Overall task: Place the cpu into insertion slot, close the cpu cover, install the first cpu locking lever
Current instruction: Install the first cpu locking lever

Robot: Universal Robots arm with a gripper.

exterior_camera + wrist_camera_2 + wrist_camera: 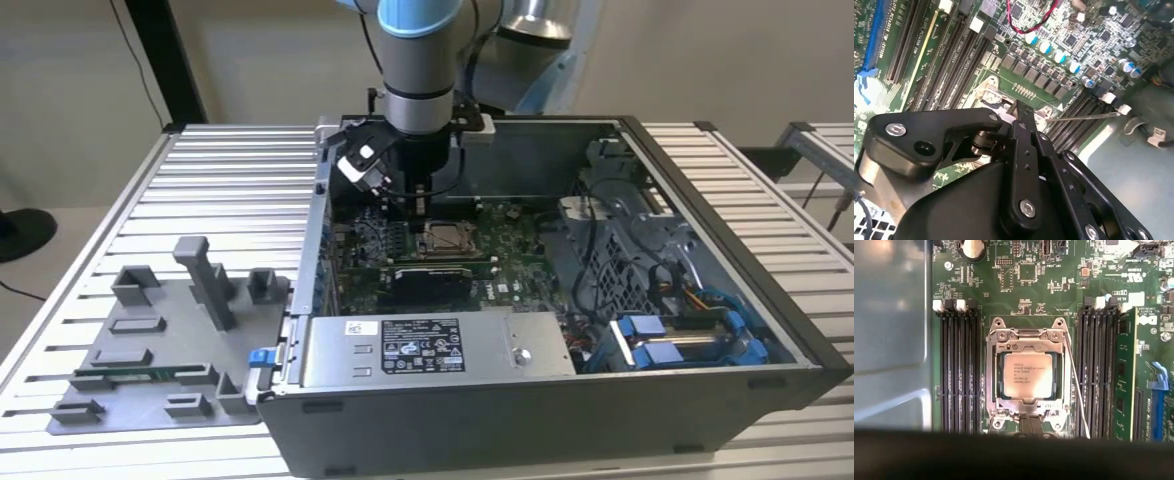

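The cpu is sitting in the insertion slot, and the cpu cover is lying flat around it. The gripper is hanging right at the cover's edge, its fingers squeezed together and holding nothing. A thin lever is running along one side of the cover.

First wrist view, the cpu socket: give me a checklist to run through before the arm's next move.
1. The cpu sits flat in the insertion slot: ok.
2. The cpu cover is down, framing the cpu: ok.
3. The locking lever is latched: not ok; the thin wire slants away from the cover's side.
4. The hand is at the socket, by the cover's end: ok.
5. The hand is touching the cover: cannot tell.
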